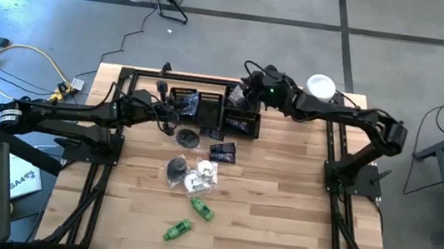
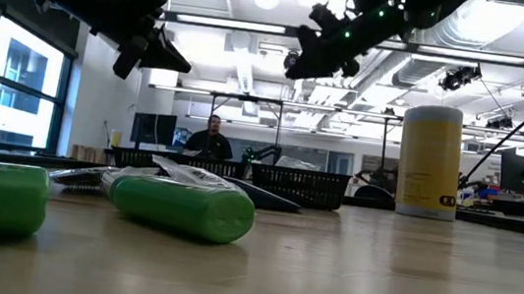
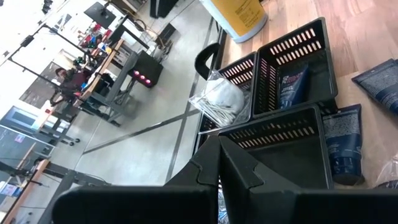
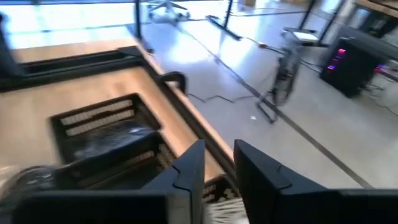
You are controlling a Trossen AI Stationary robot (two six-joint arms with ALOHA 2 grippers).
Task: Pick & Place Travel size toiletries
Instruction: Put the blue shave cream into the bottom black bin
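The travel size toiletries lie loose at mid-table: two green tubes (image 1: 201,210) (image 1: 178,230), white sachets (image 1: 202,175), a round black piece (image 1: 177,168) and a dark packet (image 1: 223,151). Others sit in the black mesh trays (image 1: 239,123) at the far edge: a white sachet (image 3: 221,99) and a dark packet (image 3: 292,84). My right gripper (image 4: 217,168) hangs above the trays, its fingers a little apart with nothing between them. My left gripper (image 3: 217,162) hovers shut and empty over the left tray (image 1: 195,105).
A yellow cylinder with a white lid (image 1: 320,87) stands at the far right, beside the trays. Bare wood spreads over the table's near half and right side (image 1: 297,200). A person sits in the room beyond the table (image 2: 209,139).
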